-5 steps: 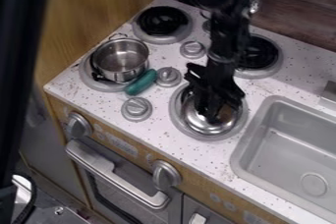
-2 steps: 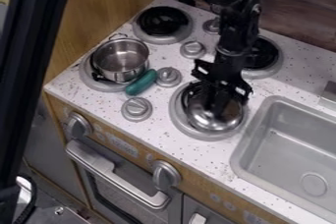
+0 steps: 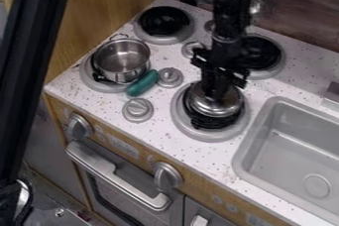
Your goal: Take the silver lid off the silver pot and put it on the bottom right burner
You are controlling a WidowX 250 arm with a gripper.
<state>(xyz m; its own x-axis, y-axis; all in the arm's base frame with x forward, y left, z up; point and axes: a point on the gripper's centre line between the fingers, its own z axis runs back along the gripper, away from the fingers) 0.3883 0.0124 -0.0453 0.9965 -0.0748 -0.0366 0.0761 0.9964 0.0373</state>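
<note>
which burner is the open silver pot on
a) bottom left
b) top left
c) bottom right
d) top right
a: the pot sits uncovered on the bottom left burner, next to the green thing, while the lid is over at the bottom right burner, under the hand.

The shiny, round silver lid (image 3: 226, 105) is over the 12 o'clock part of the black-coiled bottom right burner (image 3: 213, 122). The uncovered silver pot (image 3: 119, 77), opening upward, sits at the lid's 10 o'clock.
</note>
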